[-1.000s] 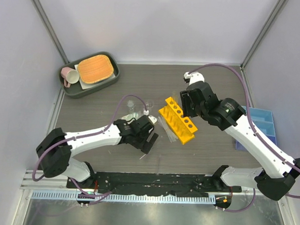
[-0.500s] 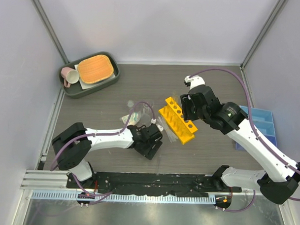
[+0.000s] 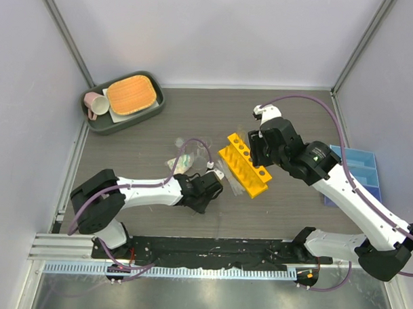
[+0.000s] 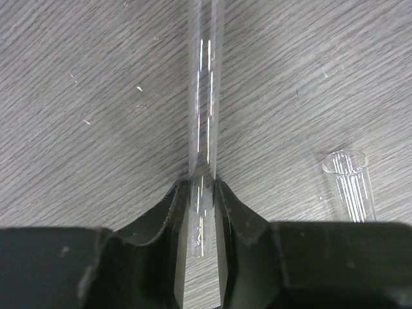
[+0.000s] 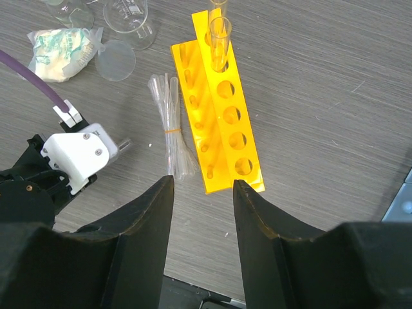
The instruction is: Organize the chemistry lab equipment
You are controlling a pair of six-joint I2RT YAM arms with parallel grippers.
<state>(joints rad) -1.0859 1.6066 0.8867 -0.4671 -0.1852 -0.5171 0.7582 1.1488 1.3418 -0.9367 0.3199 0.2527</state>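
Observation:
My left gripper [image 4: 201, 193] lies low on the table with both jaws pressed on a thin clear tube [image 4: 205, 96] that runs away from it along the wood. A second clear tube [image 4: 351, 187] lies loose to its right. From above, the left gripper [image 3: 204, 194] sits front-left of the yellow-orange rack [image 3: 244, 164]. My right gripper [image 5: 203, 183] hangs open and empty above the rack [image 5: 222, 116], which has two tubes [image 5: 219, 38] standing in far holes. The pipette bundle [image 5: 172, 129] lies beside the rack. Clear beakers [image 5: 129, 16] stand further back.
A blue compartment tray [image 3: 360, 170] sits at the right edge under the right arm. A grey tray [image 3: 123, 101] with an orange pad and a pink mug is at the back left. A white-green packet [image 5: 58, 46] and a clear round disc [image 5: 116, 60] lie near the beakers.
My left gripper came down toward the front of the table and shut on the clear tube. The right arm shifted slightly and then held still.

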